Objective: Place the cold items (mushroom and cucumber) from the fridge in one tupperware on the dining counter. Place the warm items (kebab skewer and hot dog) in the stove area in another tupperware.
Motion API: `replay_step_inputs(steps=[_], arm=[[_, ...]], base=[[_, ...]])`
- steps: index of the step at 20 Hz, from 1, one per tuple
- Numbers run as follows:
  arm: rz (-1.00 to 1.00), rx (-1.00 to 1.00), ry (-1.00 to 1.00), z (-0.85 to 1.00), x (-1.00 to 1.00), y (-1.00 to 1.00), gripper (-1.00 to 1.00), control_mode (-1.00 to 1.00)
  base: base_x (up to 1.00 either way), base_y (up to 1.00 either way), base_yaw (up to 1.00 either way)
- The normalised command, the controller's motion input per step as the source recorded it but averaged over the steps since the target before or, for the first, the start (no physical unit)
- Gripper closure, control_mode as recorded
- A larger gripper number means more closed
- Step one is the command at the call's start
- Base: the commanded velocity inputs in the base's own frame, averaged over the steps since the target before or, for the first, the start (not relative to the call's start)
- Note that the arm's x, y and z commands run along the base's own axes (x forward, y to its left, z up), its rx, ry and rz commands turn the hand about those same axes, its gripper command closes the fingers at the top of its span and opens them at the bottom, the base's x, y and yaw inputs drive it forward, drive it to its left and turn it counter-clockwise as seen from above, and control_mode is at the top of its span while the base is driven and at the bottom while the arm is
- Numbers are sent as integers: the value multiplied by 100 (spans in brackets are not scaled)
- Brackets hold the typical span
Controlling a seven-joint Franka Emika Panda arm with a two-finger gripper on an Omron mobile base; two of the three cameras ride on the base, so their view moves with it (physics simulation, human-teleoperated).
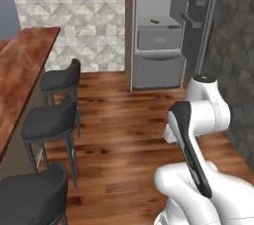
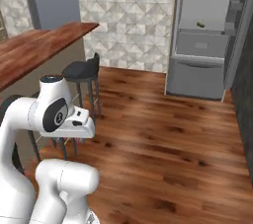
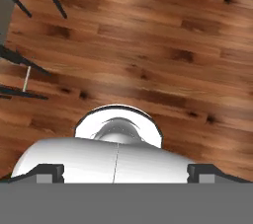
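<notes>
Fridge point(image 1: 163, 35) stands open at the far wall, grey shelves and two grey drawers exposed. One small dark item, apparently the cucumber point(image 1: 155, 21), lies flat on a middle shelf just above the upper drawer, long axis running roughly left-right along the shelf; too small to read its ends. In the right base view the same item point(image 2: 200, 24) sits at the same shelf.

Dining tabletop point(image 1: 22, 65), reddish-brown wood, runs along the left. Three dark stools point(image 1: 60, 78) line its side.

Hand point(image 3: 123, 174) points down at the wood floor point(image 3: 163, 45); finger tips point(image 3: 49, 172) spread fully wide, nothing between them.
</notes>
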Motion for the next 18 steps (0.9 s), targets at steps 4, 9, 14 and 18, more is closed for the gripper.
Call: replay_step_inputs(steps=[4,9,14,18], arm=[[0,0,0,0,0,0,-100,100],[0,0,0,0,0,0,-100,100],[0,0,0,0,0,0,-100,100],[0,0,0,0,0,0,-100,100]], base=[[100,-61,-37],[100,-46,-15],[100,-15,-8],[100,6,-12]])
